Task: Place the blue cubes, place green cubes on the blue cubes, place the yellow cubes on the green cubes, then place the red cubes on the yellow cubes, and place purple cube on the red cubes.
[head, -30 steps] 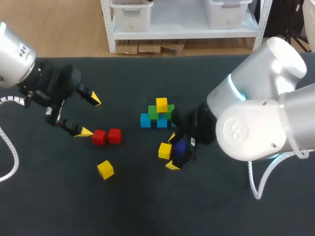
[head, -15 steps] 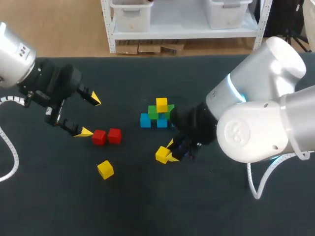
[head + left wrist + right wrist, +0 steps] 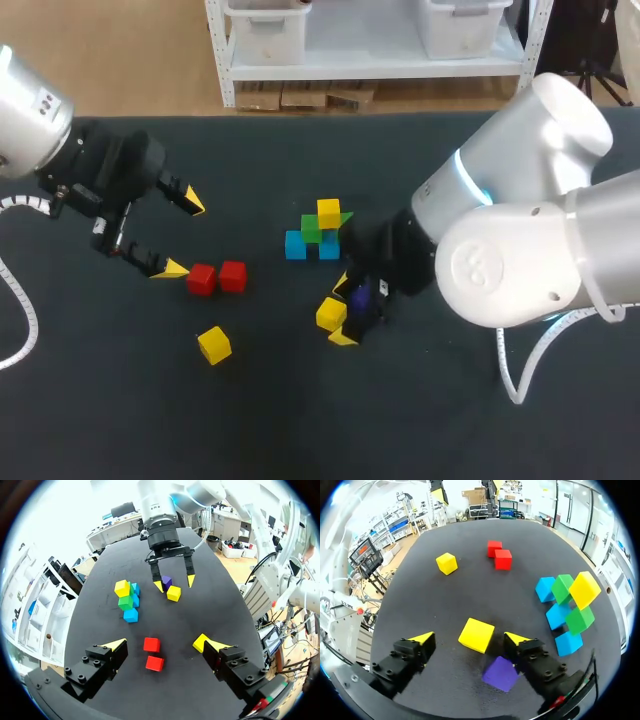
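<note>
The stack holds blue cubes [image 3: 295, 245] at the base, green cubes [image 3: 312, 229] on them and one yellow cube [image 3: 328, 212] on top. A loose yellow cube [image 3: 330, 314] lies between the fingers of my right gripper [image 3: 343, 310], which stands open with gaps on both sides [image 3: 468, 638]. The purple cube [image 3: 362, 295] lies right beside that cube, by one finger [image 3: 500, 673]. Two red cubes [image 3: 202, 279] sit side by side left of the stack. My left gripper [image 3: 185, 238] hangs open just left of them, with nothing in it [image 3: 159, 643].
Another yellow cube [image 3: 214, 344] lies alone toward the front left on the dark tabletop [image 3: 120, 400]. The big white body of my right arm [image 3: 520, 250] hides the table's right part in the head view.
My right gripper's fingers narrowed around the loose yellow cube, nudging it slightly leftward, then spread wide again and moved a little further left. My left arm has not moved.
</note>
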### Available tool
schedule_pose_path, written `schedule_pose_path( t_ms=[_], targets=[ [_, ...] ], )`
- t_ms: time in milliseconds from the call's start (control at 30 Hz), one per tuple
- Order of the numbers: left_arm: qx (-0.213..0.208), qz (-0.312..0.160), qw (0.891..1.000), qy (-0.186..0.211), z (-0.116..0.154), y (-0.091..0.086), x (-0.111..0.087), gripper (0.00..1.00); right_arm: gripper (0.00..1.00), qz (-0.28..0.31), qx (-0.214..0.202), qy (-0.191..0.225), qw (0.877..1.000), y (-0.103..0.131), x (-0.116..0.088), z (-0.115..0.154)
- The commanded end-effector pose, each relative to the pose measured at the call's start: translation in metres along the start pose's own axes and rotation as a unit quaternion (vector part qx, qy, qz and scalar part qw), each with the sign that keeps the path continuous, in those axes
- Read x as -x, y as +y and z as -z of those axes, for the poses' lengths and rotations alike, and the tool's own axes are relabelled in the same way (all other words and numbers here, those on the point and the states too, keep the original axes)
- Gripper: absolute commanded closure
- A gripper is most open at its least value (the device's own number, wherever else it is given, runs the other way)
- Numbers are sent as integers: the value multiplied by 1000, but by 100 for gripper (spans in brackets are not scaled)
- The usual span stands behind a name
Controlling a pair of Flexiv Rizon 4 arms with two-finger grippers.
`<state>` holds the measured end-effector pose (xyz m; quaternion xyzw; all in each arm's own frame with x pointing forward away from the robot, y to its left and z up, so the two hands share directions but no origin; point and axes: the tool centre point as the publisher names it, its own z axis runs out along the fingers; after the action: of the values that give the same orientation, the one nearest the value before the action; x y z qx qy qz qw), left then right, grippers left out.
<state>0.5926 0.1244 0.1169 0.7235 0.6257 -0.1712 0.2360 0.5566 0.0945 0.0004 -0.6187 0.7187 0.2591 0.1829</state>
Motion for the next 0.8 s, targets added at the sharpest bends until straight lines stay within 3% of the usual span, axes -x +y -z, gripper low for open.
schedule_pose_path(
  t_ms=[33, 200, 300, 567, 700, 767, 800],
  targets=[
    [1, -2, 1000, -2, 0, -1, -2, 0, 0, 0, 5, -3, 1000, -3, 1, -6],
    [1, -2, 1000, -2, 0, -1, -2, 0, 0, -1, 6, -3, 1000, -3, 1, -7],
    [1, -2, 1000, -2, 0, -1, -2, 0, 51, -4, 4, -1, 1000, -5, -2, -7],
    [1, -2, 1000, -2, 0, -1, -2, 0, 62, -6, 1, -1, 1000, -9, -3, -5],
    [1, -2, 1000, -2, 0, -1, -2, 0, 91, -5, 0, -1, 1000, -11, -2, -4],
    [1, -2, 1000, -2, 0, -1, -2, 0, 100, -4, 0, -2, 1000, -12, -2, -4],
    [1, -2, 1000, -2, 0, -1, -2, 0, 100, -3, -1, -2, 1000, -12, -1, -4]
  ],
)
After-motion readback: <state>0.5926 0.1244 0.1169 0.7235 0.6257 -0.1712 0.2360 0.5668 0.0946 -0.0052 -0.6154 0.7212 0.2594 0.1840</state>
